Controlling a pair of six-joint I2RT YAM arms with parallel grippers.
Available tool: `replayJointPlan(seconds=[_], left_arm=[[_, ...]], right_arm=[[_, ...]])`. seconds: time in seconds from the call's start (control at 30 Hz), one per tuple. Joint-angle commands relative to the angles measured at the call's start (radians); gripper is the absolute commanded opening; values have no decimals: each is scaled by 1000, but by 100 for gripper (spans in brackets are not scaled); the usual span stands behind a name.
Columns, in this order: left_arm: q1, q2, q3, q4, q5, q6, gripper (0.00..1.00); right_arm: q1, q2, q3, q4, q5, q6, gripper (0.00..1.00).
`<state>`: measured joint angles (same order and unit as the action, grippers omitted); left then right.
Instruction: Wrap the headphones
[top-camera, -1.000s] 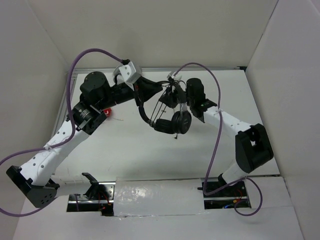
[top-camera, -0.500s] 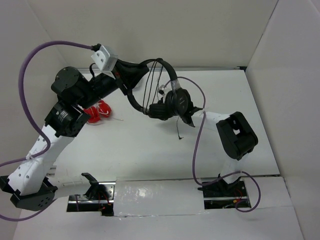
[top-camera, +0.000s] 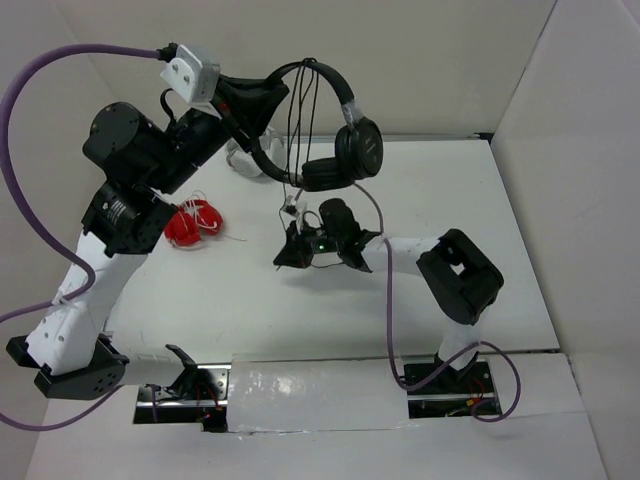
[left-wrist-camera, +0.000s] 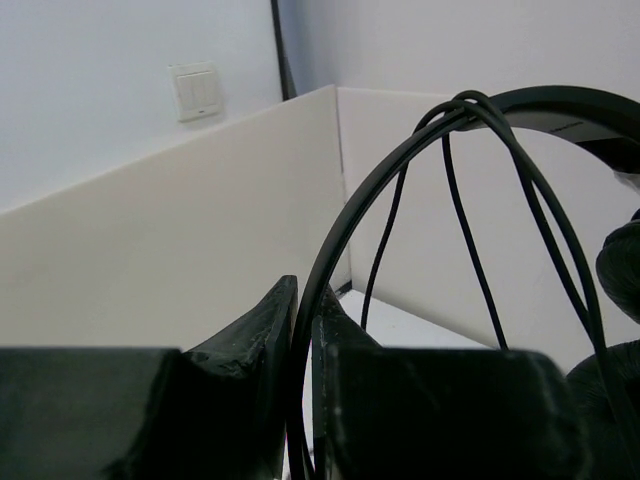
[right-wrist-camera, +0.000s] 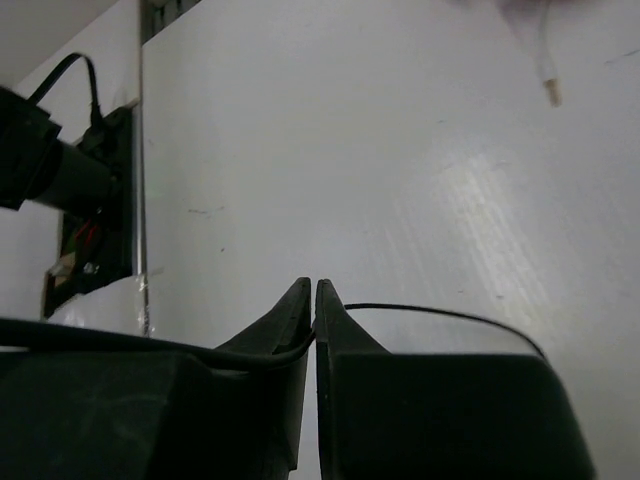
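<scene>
Red headphones (top-camera: 195, 224) lie mid-left on the worktop (top-camera: 470, 200), beside the left arm. Upper left, left gripper (top-camera: 262, 100) is clamped on the headband of the black headphones (top-camera: 350, 150), which hang upper centre. At centre, right gripper (top-camera: 288, 257) is pinched shut on their cable (right-wrist-camera: 430, 310).

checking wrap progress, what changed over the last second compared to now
The left gripper swung the headphones up and toward the back-left, baring the red headphones. The right gripper came down from beside them toward the table, pinched shut on the cable. Unchanged: left grip on the headband, red headphones in place.
</scene>
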<state>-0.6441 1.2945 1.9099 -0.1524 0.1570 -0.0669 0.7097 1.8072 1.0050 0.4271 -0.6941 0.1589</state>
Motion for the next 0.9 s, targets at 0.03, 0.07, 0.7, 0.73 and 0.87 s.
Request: replayJointPlan(seconds=[0.03,0.07,0.7,0.73,0.87], left_arm=[[-3,14,64,77,-85,36,0],[-3,15,61,82,-118,50,0],[277,295,8,162,-438,78,0],[317,320,-3,156,-438,26,0],[408,396,3,85,-424,-40,0]], right_arm=[[48,-3,-52,81,-64,11,11],[54,-20,-87,97,-62,19,7],[247,-612,-500,-177,583,102,0],[252,-661,-505,-224,638,109,0],[267,-759,-499,-332,723,111,0]])
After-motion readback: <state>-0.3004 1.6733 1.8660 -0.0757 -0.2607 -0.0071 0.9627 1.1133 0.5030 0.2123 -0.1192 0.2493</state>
